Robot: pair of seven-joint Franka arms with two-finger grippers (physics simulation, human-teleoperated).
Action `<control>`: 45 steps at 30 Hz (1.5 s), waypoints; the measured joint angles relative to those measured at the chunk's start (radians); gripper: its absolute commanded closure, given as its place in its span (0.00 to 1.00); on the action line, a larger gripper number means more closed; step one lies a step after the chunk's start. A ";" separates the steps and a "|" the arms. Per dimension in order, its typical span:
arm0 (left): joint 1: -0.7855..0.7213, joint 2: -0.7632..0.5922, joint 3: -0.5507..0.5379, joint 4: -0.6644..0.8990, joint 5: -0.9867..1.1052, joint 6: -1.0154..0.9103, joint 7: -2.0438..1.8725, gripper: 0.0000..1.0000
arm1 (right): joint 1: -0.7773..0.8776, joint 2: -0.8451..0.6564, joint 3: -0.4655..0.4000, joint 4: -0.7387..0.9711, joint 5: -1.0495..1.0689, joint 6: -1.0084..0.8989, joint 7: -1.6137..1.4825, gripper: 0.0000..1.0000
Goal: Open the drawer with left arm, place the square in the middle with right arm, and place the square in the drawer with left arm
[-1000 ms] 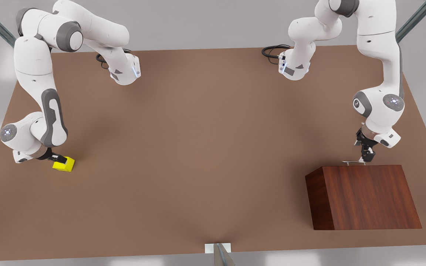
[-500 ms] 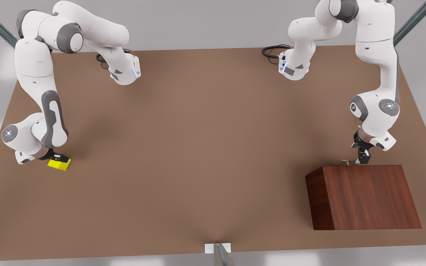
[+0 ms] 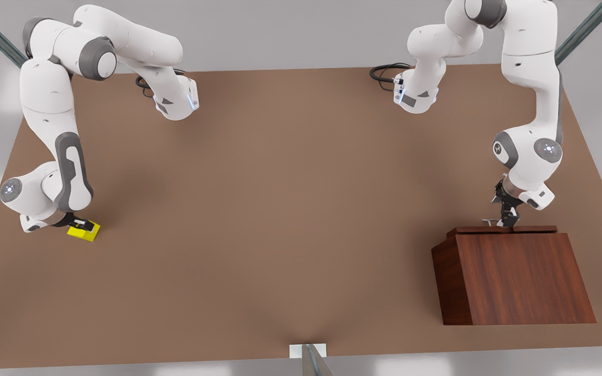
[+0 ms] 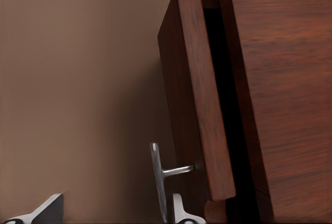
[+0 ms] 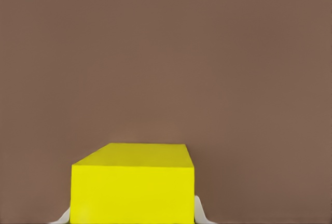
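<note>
The square point(image 3: 85, 233), a small yellow cube, sits on the table at the front view's left. My right gripper point(image 3: 82, 225) is down over the square point(image 5: 132, 187), one fingertip point(image 5: 199, 214) pressed against each side. At the front view's right stands the wooden box point(image 3: 515, 277), its drawer point(image 3: 505, 229) slid out a little at the far side. My left gripper point(image 3: 506, 223) is at the silver handle point(image 4: 158, 180). Its fingers point(image 4: 44, 211) are spread wide, one hooked between the handle and the drawer front point(image 4: 194, 105). The middle point(image 3: 290, 209) of the table is bare brown surface.
Both arm bases point(image 3: 175, 102) stand at the table's far edge with black cables beside them. A small white bracket point(image 3: 308, 350) sits at the near edge. Metal frame bars cross the upper corners.
My right gripper has come down onto the square, which shifted slightly toward the front view's left. My left gripper has drawn back from the box, and the drawer has slid out a little.
</note>
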 measured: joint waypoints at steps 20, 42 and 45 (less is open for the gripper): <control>0.001 -0.092 0.006 -0.069 -0.003 -0.066 0.001 0.00 | 0.475 -0.041 0.134 0.146 -0.010 -0.142 0.579 0.35; -0.011 -0.244 0.053 -0.218 -0.004 -0.118 0.001 0.00 | 1.026 0.417 0.196 0.894 -0.221 -0.154 2.030 0.23; -0.005 -0.263 0.060 -0.230 -0.004 -0.121 0.003 0.00 | 1.049 0.463 0.199 0.942 -0.221 -0.141 2.037 0.00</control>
